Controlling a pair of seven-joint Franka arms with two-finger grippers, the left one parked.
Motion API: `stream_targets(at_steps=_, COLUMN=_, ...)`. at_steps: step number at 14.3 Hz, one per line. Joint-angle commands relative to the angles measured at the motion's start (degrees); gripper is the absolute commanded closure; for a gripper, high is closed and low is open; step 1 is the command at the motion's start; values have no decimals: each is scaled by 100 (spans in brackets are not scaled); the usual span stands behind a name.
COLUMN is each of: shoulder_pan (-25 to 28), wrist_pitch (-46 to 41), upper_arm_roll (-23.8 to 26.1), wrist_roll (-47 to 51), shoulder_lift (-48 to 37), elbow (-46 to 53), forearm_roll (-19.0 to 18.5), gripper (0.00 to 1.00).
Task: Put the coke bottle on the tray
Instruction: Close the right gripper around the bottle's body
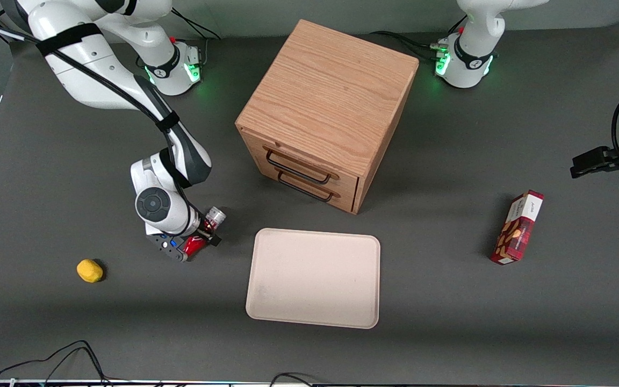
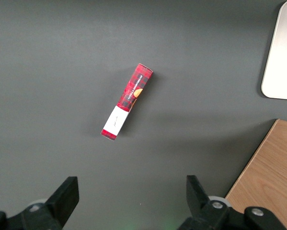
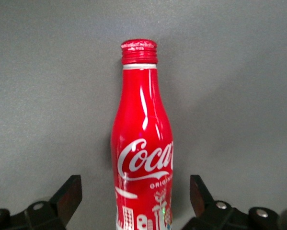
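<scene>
The coke bottle [image 1: 196, 244] lies on the dark table beside the tray [image 1: 314, 277], toward the working arm's end. It is red, with its silvery base [image 1: 215, 216] pointing toward the cabinet. My right gripper [image 1: 202, 236] is low over it. In the right wrist view the bottle [image 3: 142, 143], with white script and a red cap, sits between the two fingers of the gripper [image 3: 135, 201]. The gripper is open, with a gap on each side of the bottle. The tray is beige, flat and bare; its corner also shows in the left wrist view [image 2: 282, 52].
A wooden two-drawer cabinet [image 1: 325, 107] stands farther from the front camera than the tray. A yellow lemon-like object [image 1: 90, 270] lies toward the working arm's end. A red snack box [image 1: 519, 228] lies toward the parked arm's end and shows in the left wrist view [image 2: 128, 100].
</scene>
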Motion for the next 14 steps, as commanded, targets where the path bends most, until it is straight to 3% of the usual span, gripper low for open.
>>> stream_targets(at_steps=1, shoulder_pan=51, wrist_pitch=190, upper_arm_roll=-34, wrist_roll=354, shoulder_lift=180, elbow=40, forearm_roll=-323, gripper=0)
stream_targets(at_steps=3, shoulder_pan=42, wrist_pitch=243, upper_arm_roll=-25, wrist_roll=521, shoulder_lift=224, elbow=40, forearm_roll=-517, gripper=0)
stream_targets(at_steps=10, shoulder_pan=42, wrist_pitch=252, upper_arm_roll=-25, wrist_roll=521, shoulder_lift=268, elbow=40, forearm_roll=-527, gripper=0)
stream_targets(at_steps=11, shoulder_pan=51, wrist_pitch=252, upper_arm_roll=-25, wrist_roll=521, shoulder_lift=268, elbow=40, forearm_roll=-527, gripper=5)
stream_targets(at_steps=12, shoulder_pan=51, wrist_pitch=252, upper_arm_roll=-25, wrist_roll=521, shoulder_lift=268, elbow=40, forearm_roll=-527, gripper=39)
stream_targets(at_steps=13, shoulder_pan=51, wrist_pitch=252, upper_arm_roll=-25, wrist_roll=521, shoulder_lift=251, elbow=31, forearm_roll=-535, gripper=94)
stream_targets(at_steps=14, shoulder_pan=51, wrist_pitch=252, upper_arm_roll=-25, wrist_roll=513, shoulder_lift=233, elbow=31, forearm_roll=-570, gripper=100)
